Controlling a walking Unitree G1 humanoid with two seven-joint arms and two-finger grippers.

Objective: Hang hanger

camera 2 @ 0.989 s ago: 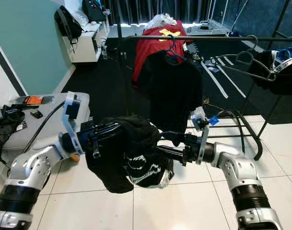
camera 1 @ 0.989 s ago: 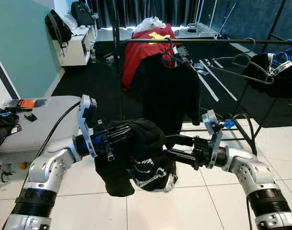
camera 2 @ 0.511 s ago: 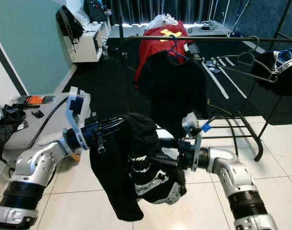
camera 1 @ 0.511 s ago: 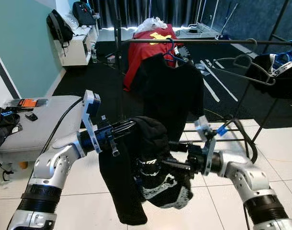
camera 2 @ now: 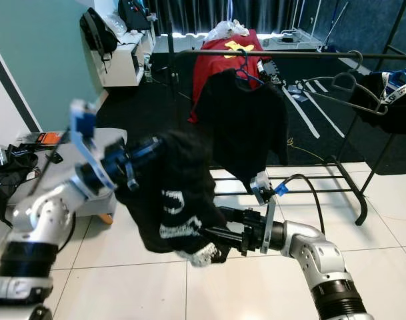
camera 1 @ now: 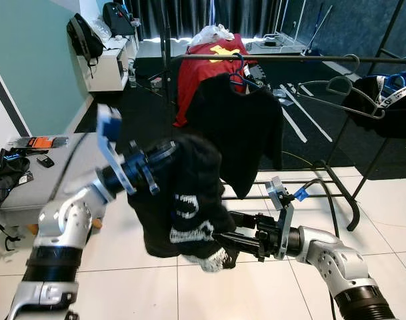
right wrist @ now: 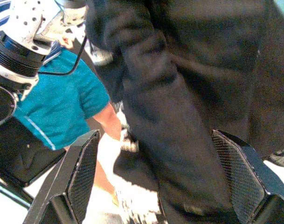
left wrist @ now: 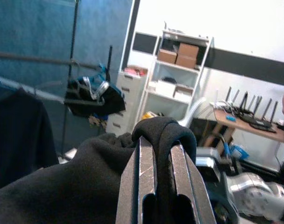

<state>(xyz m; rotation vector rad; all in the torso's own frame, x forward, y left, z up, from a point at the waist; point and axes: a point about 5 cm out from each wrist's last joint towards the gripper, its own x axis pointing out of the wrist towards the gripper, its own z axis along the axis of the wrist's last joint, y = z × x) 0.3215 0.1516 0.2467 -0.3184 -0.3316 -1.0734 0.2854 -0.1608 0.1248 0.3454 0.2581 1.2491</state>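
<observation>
In mid-air ahead of the robot, at about the centre of the head views, a black garment with white print (camera 1: 186,207) is held up, well short of the clothes rail (camera 1: 289,59) that runs across at 12 to 2 o'clock. No hanger can be made out inside the bundle. The left tool (left wrist: 156,161) is clamped on a fold of the black cloth, its two fingers drawn almost together around it. The right tool (right wrist: 151,179) is spread wide, with the hanging cloth lying between its fingers (right wrist: 81,168); it cannot be told whether either pad touches the fabric.

The step in hand is judged to be the carrying and raising of the garment toward the rail, with the hanging itself not yet done. The next move would call for the bundle to be lifted higher and brought toward 1 o'clock, and for a hook to be found and set over the bar in the bare stretch between the clothes already there.

On the rail, one black shirt (camera 1: 239,130) is counted on a blue hanger, with one red garment (camera 1: 199,70) behind it, not on the rail but draped over something beyond, one bare grey hanger (camera 1: 339,90) at 2 o'clock, and one dark garment (camera 1: 386,107) at the far right. At 9 o'clock a grey padded bench is seen, carrying small items. In the right wrist view a person in a blue shirt (right wrist: 62,100) is seen beyond the cloth.
</observation>
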